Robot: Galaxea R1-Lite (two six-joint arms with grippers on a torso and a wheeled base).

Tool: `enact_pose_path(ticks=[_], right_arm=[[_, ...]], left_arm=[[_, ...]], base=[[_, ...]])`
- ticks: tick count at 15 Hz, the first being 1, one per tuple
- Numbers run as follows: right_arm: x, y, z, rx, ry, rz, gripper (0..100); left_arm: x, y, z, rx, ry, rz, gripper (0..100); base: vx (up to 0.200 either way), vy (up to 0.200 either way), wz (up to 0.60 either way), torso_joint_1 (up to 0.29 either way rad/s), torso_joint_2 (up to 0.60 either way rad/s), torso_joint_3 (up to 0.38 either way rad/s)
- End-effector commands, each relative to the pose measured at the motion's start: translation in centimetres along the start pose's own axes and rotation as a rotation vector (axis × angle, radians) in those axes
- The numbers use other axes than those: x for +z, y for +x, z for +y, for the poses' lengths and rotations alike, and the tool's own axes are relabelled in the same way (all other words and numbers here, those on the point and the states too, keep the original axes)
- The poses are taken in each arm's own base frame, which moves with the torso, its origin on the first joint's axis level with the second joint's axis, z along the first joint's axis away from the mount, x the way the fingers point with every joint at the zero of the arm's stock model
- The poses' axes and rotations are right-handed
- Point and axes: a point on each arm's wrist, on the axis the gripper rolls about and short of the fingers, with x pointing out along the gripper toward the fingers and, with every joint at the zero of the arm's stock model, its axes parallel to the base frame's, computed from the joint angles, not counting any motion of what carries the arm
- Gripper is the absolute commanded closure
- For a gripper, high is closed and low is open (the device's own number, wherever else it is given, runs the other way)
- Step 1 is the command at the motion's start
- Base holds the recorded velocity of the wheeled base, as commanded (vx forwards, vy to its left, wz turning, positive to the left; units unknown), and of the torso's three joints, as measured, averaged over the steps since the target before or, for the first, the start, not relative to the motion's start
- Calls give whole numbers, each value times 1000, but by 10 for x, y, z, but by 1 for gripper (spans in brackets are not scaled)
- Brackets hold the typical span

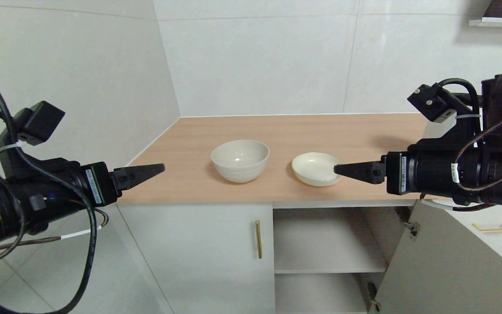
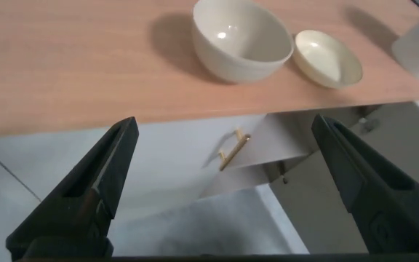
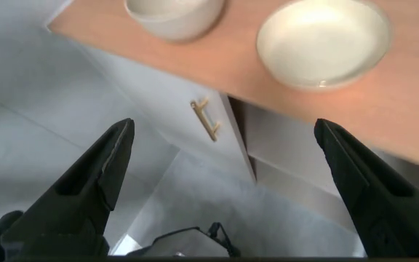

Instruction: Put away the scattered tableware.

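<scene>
- The wooden countertop point(image 1: 303, 131) is the reference for everything here. It carries the bowl, the dish and a third white vessel behind the right arm.
- The base cabinet point(image 1: 198, 253) sits under the countertop. Its right-hand door point(image 1: 429, 261) is swung open on a bare shelf point(image 1: 329, 248), while the left-hand door with the brass handle point(image 1: 258, 239) is shut.
- The left gripper point(image 1: 159, 168) hangs off the countertop's front left corner. Its jaws are spread wide with nothing between them.
- The right gripper point(image 1: 338, 169) hangs off the countertop's front edge towards the right end. It too is spread wide and holds nothing.
- The deep bowl point(image 1: 240, 160) stands upright on the countertop, near the front edge at about mid-length.
- The shallow dish point(image 1: 316, 168) lies on the countertop near the front edge, on the right-hand side and apart from the bowl.
- Judging by this, the task stands at the approach: nothing is gripped and nothing is stored.
- The next move likely calls for the right gripper to come in over the dish's rim and pinch it, then lower it to the open shelf.
- The head view sees both claws edge-on, so the right tip seems to meet the dish. The wrist views show the jaw spread, and they show the claws short of the countertop's edge.
</scene>
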Motion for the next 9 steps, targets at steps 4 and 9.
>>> enact_pose_path(ticks=[4,9], right_arm=[[-1,19,-10,-25,3,-13,0],[13,76,-40,-191,11,-38,0]], left_arm=[[2,15,-7,-15,8,20,0],[48,50,-23,59,-21,114,0]], base=[[0,0,0,144,-328,-182],[0,0,0,6,-15,-10]])
